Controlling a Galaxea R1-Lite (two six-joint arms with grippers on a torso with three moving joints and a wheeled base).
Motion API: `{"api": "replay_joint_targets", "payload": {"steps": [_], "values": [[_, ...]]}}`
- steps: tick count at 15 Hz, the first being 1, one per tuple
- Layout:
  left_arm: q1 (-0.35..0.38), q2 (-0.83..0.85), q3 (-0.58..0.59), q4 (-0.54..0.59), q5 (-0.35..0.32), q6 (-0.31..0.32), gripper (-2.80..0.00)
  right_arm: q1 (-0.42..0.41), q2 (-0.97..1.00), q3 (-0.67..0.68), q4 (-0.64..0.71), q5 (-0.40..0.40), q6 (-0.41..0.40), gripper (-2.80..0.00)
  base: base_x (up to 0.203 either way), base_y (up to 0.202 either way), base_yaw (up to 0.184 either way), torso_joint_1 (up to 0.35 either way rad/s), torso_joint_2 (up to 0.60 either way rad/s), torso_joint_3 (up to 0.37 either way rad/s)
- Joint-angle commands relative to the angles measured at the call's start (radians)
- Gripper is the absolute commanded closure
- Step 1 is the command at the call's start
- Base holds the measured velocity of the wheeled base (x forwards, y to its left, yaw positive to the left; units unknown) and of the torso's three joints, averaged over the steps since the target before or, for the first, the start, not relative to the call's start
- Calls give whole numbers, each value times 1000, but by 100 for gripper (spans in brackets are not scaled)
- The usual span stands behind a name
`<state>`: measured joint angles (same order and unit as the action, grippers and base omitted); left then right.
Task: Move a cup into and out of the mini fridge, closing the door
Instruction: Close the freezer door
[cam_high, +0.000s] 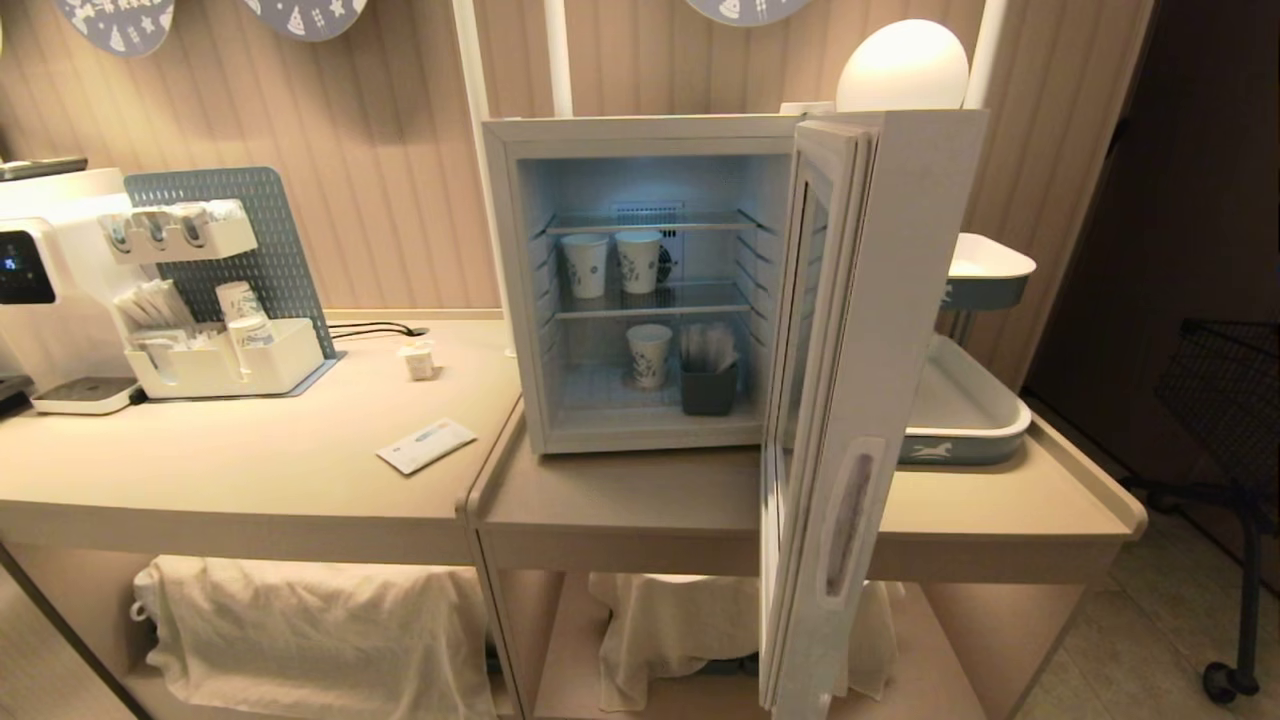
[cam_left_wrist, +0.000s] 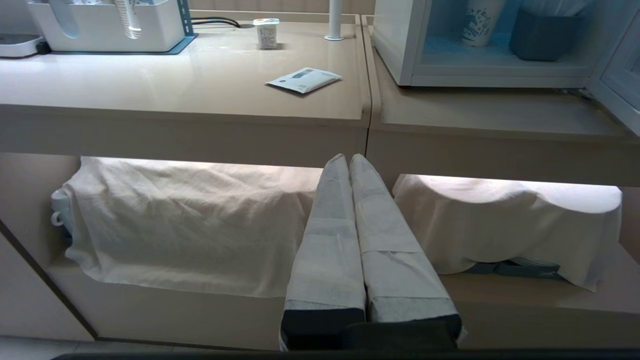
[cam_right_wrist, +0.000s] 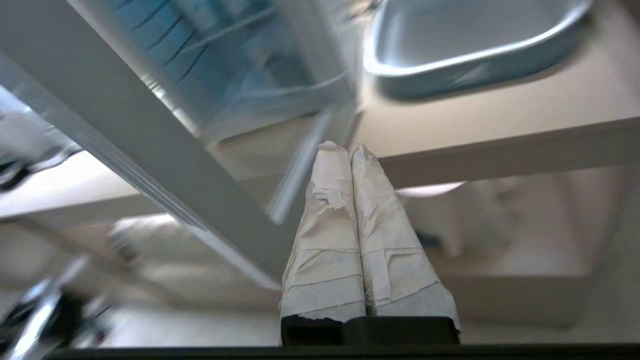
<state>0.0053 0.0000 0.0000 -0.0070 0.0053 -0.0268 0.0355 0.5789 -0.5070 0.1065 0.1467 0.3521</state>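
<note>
Cup: the cup (cam_high: 419, 361) is a tiny white tub with a flat peel lid carrying faint orange marks; it stands upright on the left bench (cam_high: 250, 480), near the back edge, between the organiser tray (cam_high: 225, 370) and the mini fridge (cam_high: 640, 280), apart from both.
Sachet: a flat white sachet (cam_high: 427, 445) lies on the same bench, nearer the front edge than the cup.
Mini fridge: white box on the right bench, lit inside, with wire shelves; three patterned paper cups (cam_high: 612, 263) and a dark grey holder (cam_high: 709, 385) stand within.
Door: the door (cam_high: 850, 400) is swung wide open toward the front, seen edge-on, its pale frame around dark glass.
Left claw: the left claw (cam_left_wrist: 349, 157) is pressed closed and empty, below the bench's front edge.
Right claw: the right claw (cam_right_wrist: 344, 148) is closed and empty, low beside the open door's bottom edge.
</note>
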Motion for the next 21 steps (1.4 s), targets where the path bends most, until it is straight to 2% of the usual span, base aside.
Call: {"api": "replay_joint_targets", "payload": {"steps": [1, 2, 4, 5, 7, 8, 11, 12, 15, 19, 21], "values": [[1, 2, 2, -1, 1, -1, 0, -17, 452, -98, -87, 159, 56, 0, 0, 0, 0, 0, 0, 0], [1, 2, 2, -1, 1, -1, 0, -40, 561, -128, -150, 293, 76, 0, 0, 0, 0, 0, 0, 0], [1, 2, 2, -1, -1, -1, 0, -92, 746, -188, -249, 631, 103, 0, 0, 0, 0, 0, 0, 0], [1, 2, 2, -1, 1, -1, 0, -109, 828, -223, -280, 772, 112, 0, 0, 0, 0, 0, 0, 0], [1, 2, 2, -1, 1, -1, 0, -113, 954, -303, -319, 939, 129, 0, 0, 0, 0, 0, 0, 0], [1, 2, 2, -1, 1, -2, 0, -74, 987, -330, -329, 969, 135, 0, 0, 0, 0, 0, 0, 0], [1, 2, 2, -1, 1, -2, 0, 25, 1024, -363, -337, 975, 145, 0, 0, 0, 0, 0, 0, 0], [1, 2, 2, -1, 1, -2, 0, 62, 1029, -372, -337, 931, 155, 0, 0, 0, 0, 0, 0, 0], [1, 2, 2, -1, 1, -4, 0, 196, 1052, -448, -337, 707, 225, 0, 0, 0, 0, 0, 0, 0], [1, 2, 2, -1, 1, -4, 0, 312, 1092, -571, -335, 553, 253, 0, 0, 0, 0, 0, 0, 0], [1, 2, 2, -2, 1, -5, 0, 369, 1137, -685, -324, 470, 274, 0, 0, 0, 0, 0, 0, 0]]}}
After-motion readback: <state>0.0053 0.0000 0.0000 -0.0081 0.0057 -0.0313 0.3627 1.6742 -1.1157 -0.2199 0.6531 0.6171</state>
